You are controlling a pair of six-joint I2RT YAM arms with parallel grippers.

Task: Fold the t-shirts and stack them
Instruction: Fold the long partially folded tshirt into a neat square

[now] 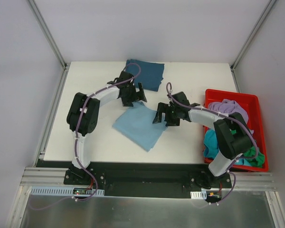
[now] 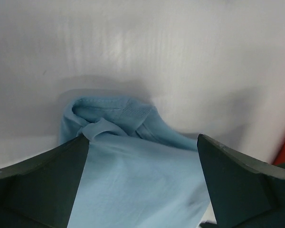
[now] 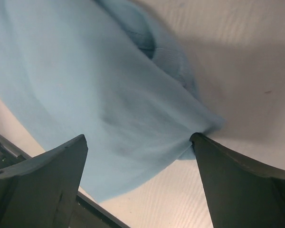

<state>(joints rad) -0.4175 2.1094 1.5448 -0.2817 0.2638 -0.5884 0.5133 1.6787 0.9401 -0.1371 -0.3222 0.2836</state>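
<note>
A light sky-blue t-shirt point(image 1: 140, 126) lies folded in a rough square on the white table point(image 1: 85, 85). A dark teal-blue t-shirt point(image 1: 147, 73) lies folded at the back. My left gripper point(image 1: 135, 97) is open over the sky-blue shirt's far corner. In the left wrist view the gripper point(image 2: 142, 138) has its jaws wide apart, with the shirt point(image 2: 133, 185) and its collar between them. My right gripper point(image 1: 162, 118) is open at the shirt's right corner. In the right wrist view point(image 3: 138, 137) one fingertip point(image 3: 199, 142) touches the shirt's point(image 3: 85, 71) edge.
A red plastic bin point(image 1: 230, 94) stands at the right edge of the table and holds lilac point(image 1: 228, 107), turquoise point(image 1: 210, 142) and green point(image 1: 259, 159) shirts in a heap. The right arm's elbow hangs over the bin. Grey walls close in the table.
</note>
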